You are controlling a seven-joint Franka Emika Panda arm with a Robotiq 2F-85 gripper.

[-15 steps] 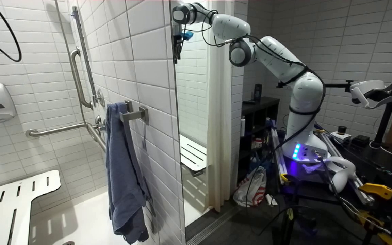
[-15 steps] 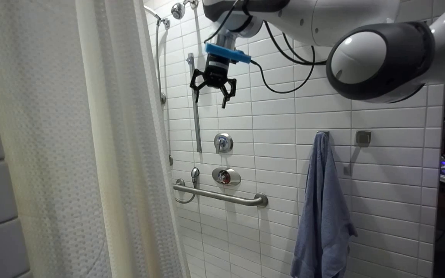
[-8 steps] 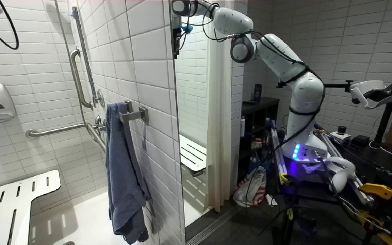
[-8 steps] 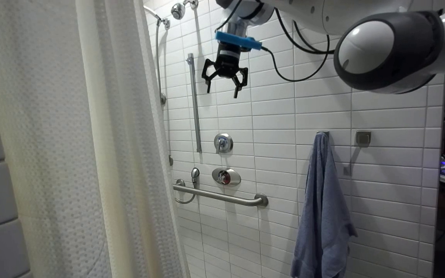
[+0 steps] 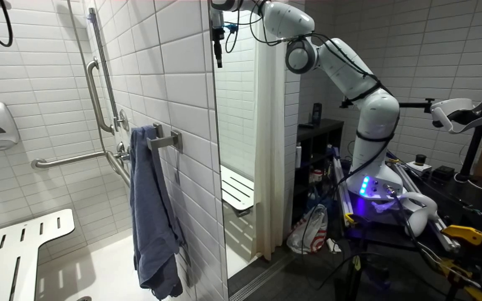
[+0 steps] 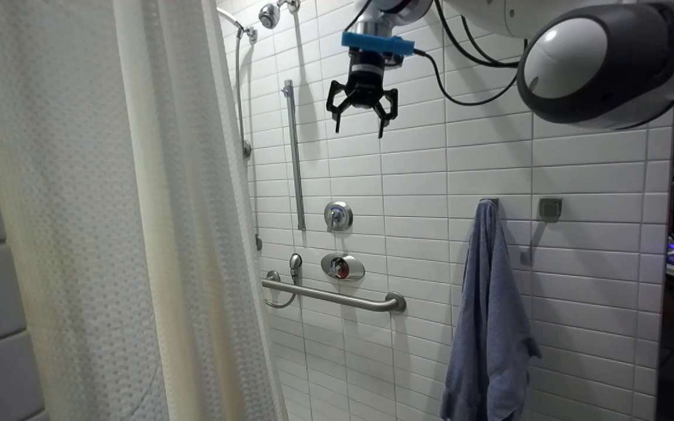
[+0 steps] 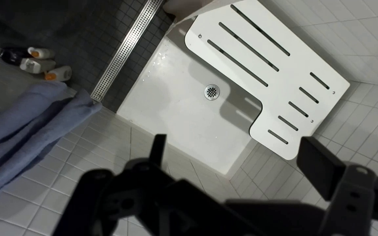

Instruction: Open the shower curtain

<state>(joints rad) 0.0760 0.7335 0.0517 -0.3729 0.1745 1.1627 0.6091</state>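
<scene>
The shower curtain (image 6: 91, 204) hangs as a tall off-white sheet with vertical folds at the left in an exterior view, and it hangs bunched beside the shower opening in an exterior view (image 5: 269, 167). My gripper (image 6: 359, 134) points down with its fingers apart, open and holding nothing. It is to the right of the curtain's edge, apart from it, in front of the white tiled wall. It also shows high up beside the wall's edge in an exterior view (image 5: 219, 65), with a second image of it at the top left. In the wrist view the open fingers (image 7: 231, 144) are over the shower floor.
A blue-grey towel (image 6: 489, 316) hangs on the tiled wall. A white slotted bench (image 7: 267, 68) stands over the shower tray. A grab bar (image 6: 337, 298) and valve (image 6: 339, 216) are on the wall. Bottles (image 7: 38, 65) stand on the floor. A dark shelf (image 5: 320, 138) is near the curtain.
My gripper has moved up and to the right, farther from the curtain's edge, in an exterior view. Its fingers have stayed open. The curtain hangs as before.
</scene>
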